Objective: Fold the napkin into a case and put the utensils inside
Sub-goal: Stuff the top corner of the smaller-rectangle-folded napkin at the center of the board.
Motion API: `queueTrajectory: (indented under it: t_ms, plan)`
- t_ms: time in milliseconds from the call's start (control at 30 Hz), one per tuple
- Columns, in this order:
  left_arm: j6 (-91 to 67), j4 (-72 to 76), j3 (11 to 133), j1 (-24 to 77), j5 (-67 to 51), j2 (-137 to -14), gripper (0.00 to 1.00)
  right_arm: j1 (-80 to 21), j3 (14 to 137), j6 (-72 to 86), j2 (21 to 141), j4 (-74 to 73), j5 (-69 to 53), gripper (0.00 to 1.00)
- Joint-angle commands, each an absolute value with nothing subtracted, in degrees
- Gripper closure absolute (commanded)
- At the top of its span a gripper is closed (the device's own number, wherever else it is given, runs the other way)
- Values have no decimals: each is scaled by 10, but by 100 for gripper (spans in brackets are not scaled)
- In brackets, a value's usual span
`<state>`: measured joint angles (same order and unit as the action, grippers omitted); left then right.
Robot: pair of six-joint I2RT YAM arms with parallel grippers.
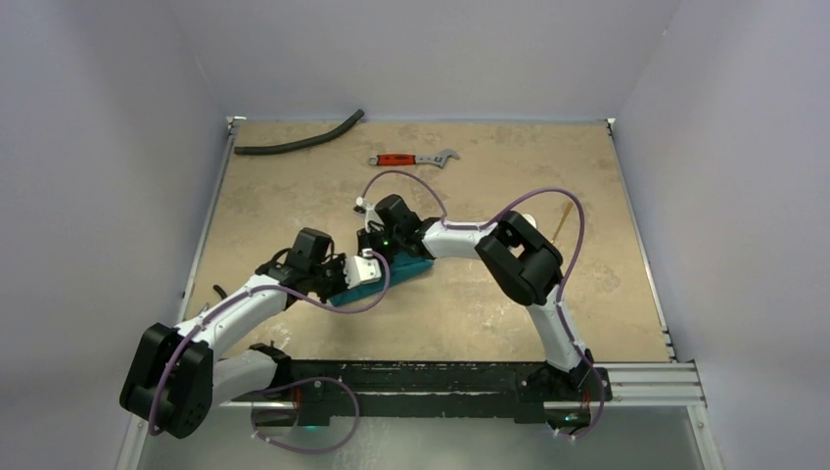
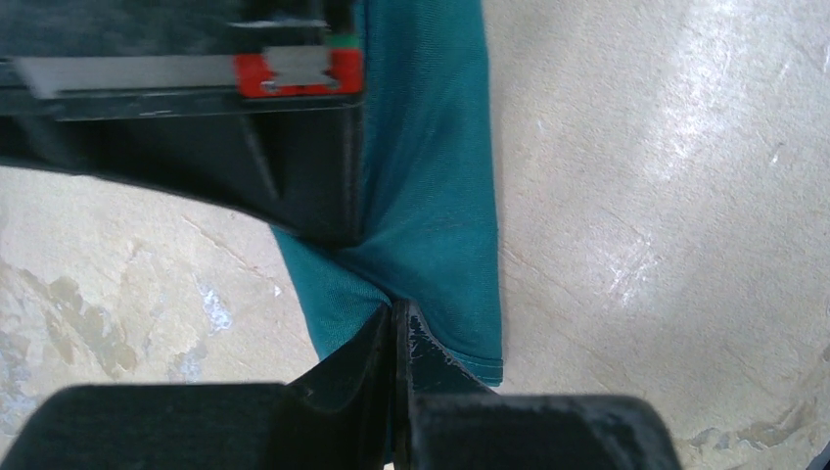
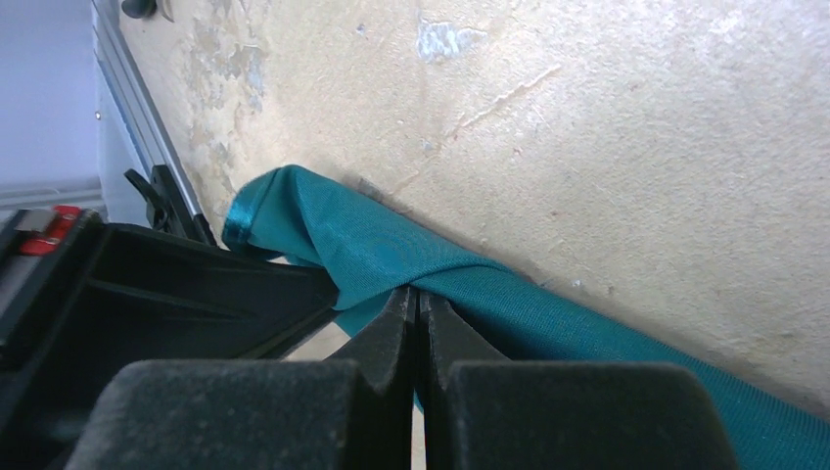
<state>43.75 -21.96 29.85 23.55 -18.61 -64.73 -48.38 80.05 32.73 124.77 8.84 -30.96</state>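
Teal-green napkin (image 1: 415, 266): plain woven cloth, bunched into a narrow strip at mid-table between both arms. Left gripper (image 2: 396, 315): jaws closed, pinching a fold near the hemmed end. Right gripper (image 3: 416, 297): jaws closed, pinching a raised ridge. Weave shows only in the wrist views; the red-handled wrench (image 1: 411, 159) only overhead.

The soft teal-green cloth napkin (image 2: 431, 196) has a fine, even weave, matt apart from a faint sheen at its hem. The mottled beige stone-look surface (image 2: 666, 196) is smooth and slightly glossy. The red-handled wrench (image 1: 413, 159) has a bare bright metal head.
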Motion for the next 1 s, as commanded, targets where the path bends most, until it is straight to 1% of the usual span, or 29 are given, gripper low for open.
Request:
queueTrajectory:
  t_ms: [0, 200, 333, 400, 500, 667, 700, 733, 800, 900, 967]
  plan:
    - [481, -217, 275, 244, -214, -650, 100, -491, 839, 318, 1236, 78, -312, 100]
    - [559, -198, 246, 256, -195, -657, 100, -510, 841, 305, 1279, 73, -352, 100]
    - [648, -214, 222, 256, -157, -665, 100, -506, 808, 297, 1271, 61, -370, 99]
    - [695, -234, 210, 256, -144, -667, 100, -494, 804, 284, 1256, 47, -368, 91]
    - [753, -269, 197, 256, -134, -667, 100, -473, 827, 242, 1225, 4, -356, 82]
    - [816, -317, 200, 256, -127, -669, 100, -426, 858, 180, 1178, -63, -357, 70]
    - [824, -320, 200, 256, -125, -670, 100, -420, 862, 173, 1175, -69, -356, 63]
    - [831, -323, 200, 256, -123, -672, 100, -416, 864, 167, 1175, -74, -353, 61]
    - [838, -326, 204, 256, -121, -675, 100, -412, 861, 155, 1182, -81, -351, 63]
    - [855, -341, 214, 256, -116, -679, 100, -406, 820, 161, 1182, -50, -349, 75]
    - [866, -343, 217, 256, -105, -681, 100, -397, 783, 164, 1173, -29, -351, 79]
